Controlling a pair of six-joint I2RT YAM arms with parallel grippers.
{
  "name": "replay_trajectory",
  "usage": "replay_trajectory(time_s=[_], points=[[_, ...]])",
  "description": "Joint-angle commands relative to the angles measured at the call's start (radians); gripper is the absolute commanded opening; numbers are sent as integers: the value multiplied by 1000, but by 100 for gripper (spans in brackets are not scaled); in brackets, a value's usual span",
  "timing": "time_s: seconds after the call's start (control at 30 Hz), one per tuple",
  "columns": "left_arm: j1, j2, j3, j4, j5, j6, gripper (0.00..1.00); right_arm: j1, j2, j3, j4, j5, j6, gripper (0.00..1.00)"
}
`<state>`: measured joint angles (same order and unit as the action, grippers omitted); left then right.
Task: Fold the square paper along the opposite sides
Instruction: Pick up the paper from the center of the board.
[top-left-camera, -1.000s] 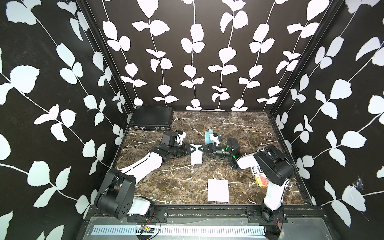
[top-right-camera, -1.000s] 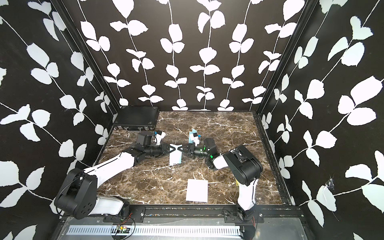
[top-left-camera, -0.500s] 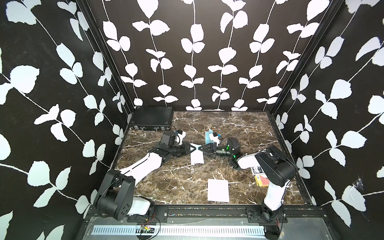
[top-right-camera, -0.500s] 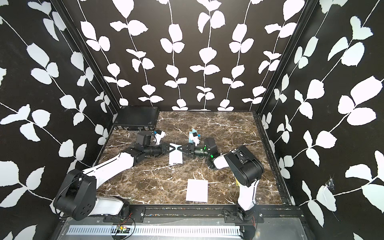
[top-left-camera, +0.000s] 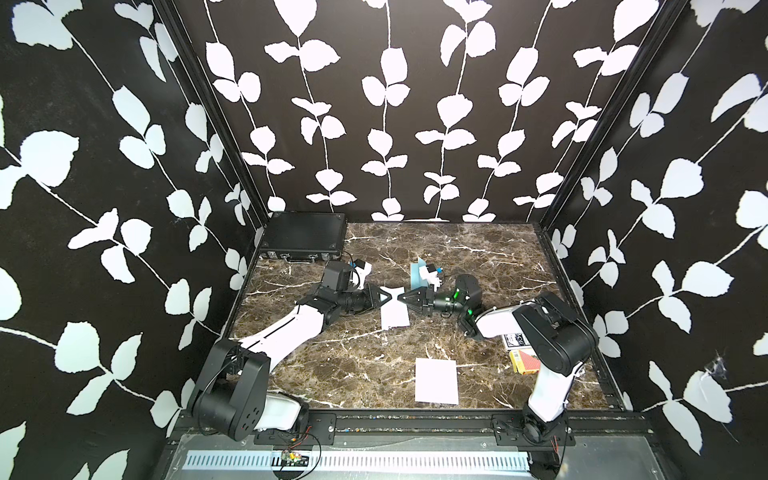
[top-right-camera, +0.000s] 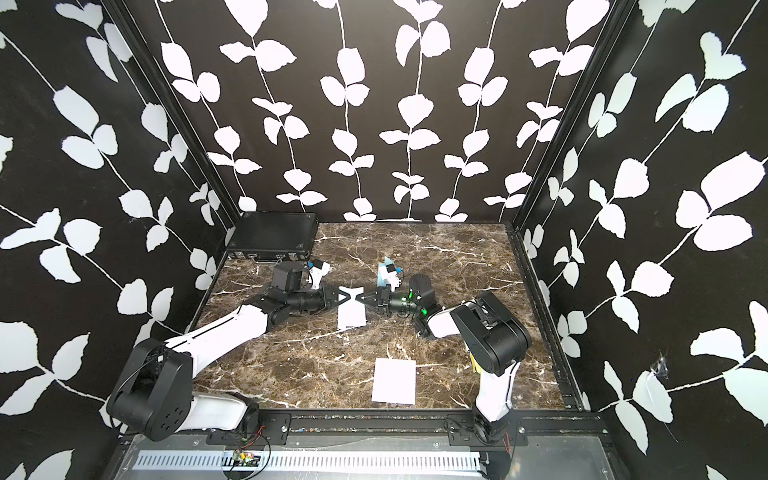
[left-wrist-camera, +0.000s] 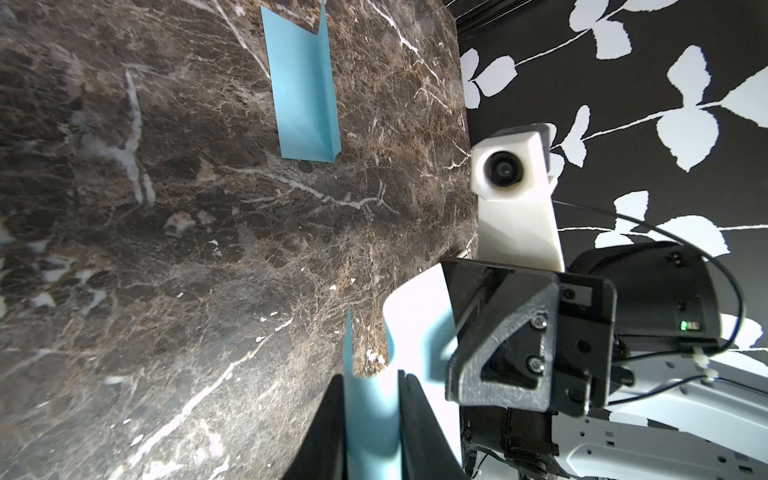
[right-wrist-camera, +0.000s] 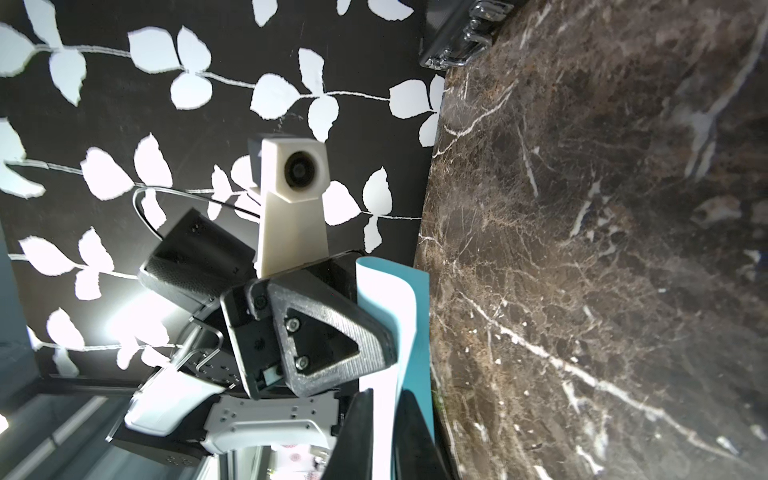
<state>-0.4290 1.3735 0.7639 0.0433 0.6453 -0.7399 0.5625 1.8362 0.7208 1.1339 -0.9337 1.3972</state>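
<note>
Left gripper (top-left-camera: 388, 296) at nine o'clock, right gripper (top-left-camera: 401, 298) at three, both clench the square paper (top-left-camera: 395, 318), apparently lifted.

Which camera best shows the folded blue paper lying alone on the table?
The left wrist view: the folded blue paper lies unobstructed, its raised flap clear. Both top views show only a small blue sliver beside the right arm's wrist camera. The right wrist view misses it.

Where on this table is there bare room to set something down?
Bare: table's far right, behind the right gripper; front left, beside the flat sheet. Crowded: the middle, where it and the left gripper pinch the held paper.
</note>
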Motion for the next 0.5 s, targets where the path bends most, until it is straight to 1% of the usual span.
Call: replay_trajectory(time_s=[0.0,0.1,0.13,0.27,0.3,0.37,0.43,0.47], points=[[6,-40,1,-22,-12,26,22,-4,-41,1,-4,-11,-19,1],[9,-47,17,-54,-31,50,26,-4,-63,11,-65,-11,-76,0],[12,-50,23,-66,-33,57,32,-4,-72,14,-83,-10,-89,0],[46,-80,30,-82,-28,68,69,-16,-125,39,-163,-19,-141,0],[54,-89,29,-82,-19,67,77,-17,-140,48,-186,-20,-156,0],[74,-110,29,-79,2,66,87,-20,-169,71,-245,-21,-193,0],[84,-124,26,-62,23,60,95,-20,-183,91,-272,-25,-209,0],[88,-129,20,-46,35,51,98,-21,-188,101,-273,-30,-208,0]])
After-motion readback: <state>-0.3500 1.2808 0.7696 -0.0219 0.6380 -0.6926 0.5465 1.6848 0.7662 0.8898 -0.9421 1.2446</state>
